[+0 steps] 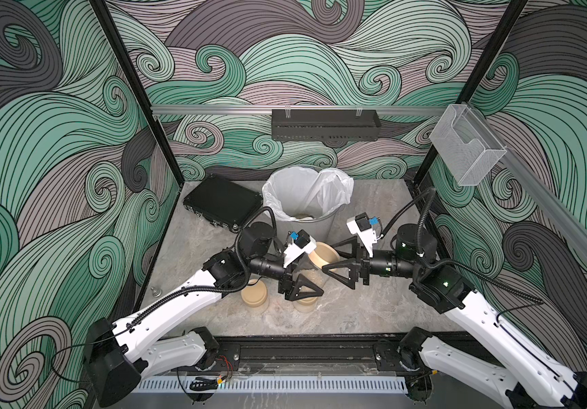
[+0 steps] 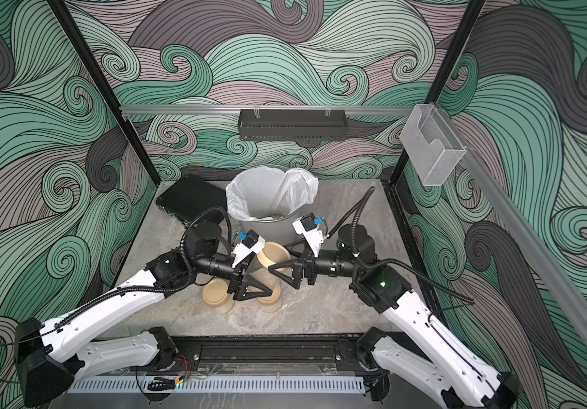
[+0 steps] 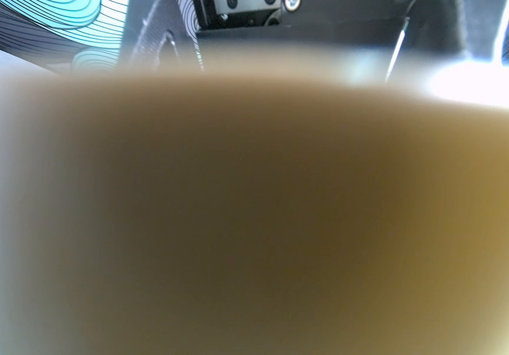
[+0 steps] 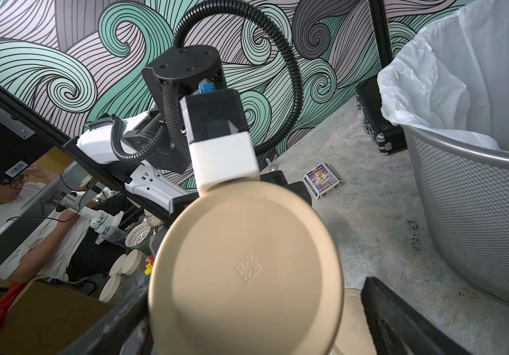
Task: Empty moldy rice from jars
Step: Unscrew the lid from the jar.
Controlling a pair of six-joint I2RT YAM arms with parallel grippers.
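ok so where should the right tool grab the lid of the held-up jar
By the rim of the lid, on two opposite edges, coming straight at its flat face from the right arm's side. The jar lies tilted in the left tool, lid turned toward the right tool, whose open jaws straddle it. Its round edge suits a pinch across the middle.

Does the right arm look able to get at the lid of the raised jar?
Likely yes: the right gripper stands open, a finger on either side of the lid, with nothing between them. The left gripper holds the jar.
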